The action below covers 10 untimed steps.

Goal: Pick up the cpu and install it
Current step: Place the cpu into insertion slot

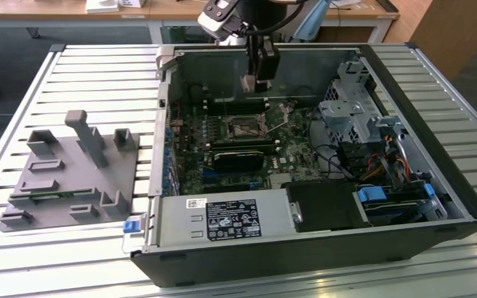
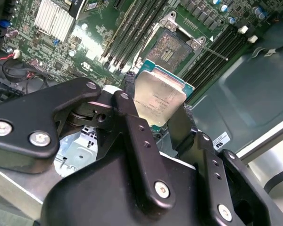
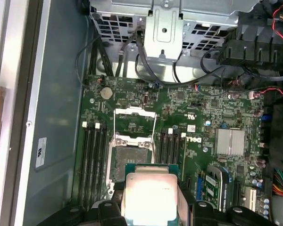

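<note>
On a slatted metal table [image 1: 97, 68], an open computer case [image 1: 305, 261] lies on its side, its labelled power supply [image 1: 222, 217] along the case's near edge. A grey moulded fixture [image 1: 64, 174] with upright posts sits beside it, toward the table's edge on the exterior view's left, apart from the case. Deeper inside the case, the green motherboard [image 1: 190, 167] lies flat against the floor of the case, with the black processor socket [image 1: 243, 127] near the board's middle. In the second wrist view its frame stands open and its thin metal lever [image 2: 212, 49] is swung out. Rows of memory slots [image 3: 92, 150] flank the socket on both sides. Above the far part of the case hangs the arm's black gripper [image 1: 256, 81], pointing down. Its two fingers [image 2: 127, 106] are clamped on opposite edges of the cpu [image 2: 158, 96], which both wrist views show with its silver-grey lid facing the camera and its thin pale-green rim in sight. The chip is held in the air over the board, near the socket but clear of it. Beyond the table's far edge stands a wooden desk [image 1: 181, 9].
</note>
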{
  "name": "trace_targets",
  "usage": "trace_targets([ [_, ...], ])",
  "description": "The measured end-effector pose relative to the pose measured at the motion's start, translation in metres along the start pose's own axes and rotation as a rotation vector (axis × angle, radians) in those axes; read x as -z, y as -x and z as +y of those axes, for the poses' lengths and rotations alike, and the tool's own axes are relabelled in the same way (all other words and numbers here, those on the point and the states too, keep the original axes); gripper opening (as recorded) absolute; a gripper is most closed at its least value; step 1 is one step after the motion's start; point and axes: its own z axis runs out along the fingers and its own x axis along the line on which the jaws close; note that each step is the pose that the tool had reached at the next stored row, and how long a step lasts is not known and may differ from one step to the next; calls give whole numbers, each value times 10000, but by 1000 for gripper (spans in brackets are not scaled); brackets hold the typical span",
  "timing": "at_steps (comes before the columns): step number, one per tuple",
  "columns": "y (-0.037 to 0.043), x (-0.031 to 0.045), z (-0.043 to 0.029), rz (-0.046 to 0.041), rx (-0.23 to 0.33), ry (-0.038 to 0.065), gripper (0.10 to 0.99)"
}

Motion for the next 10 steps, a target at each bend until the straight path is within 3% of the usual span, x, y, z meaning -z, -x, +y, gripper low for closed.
trace_targets([
  [10,-1,-113,-7,0,6,0,525],
])
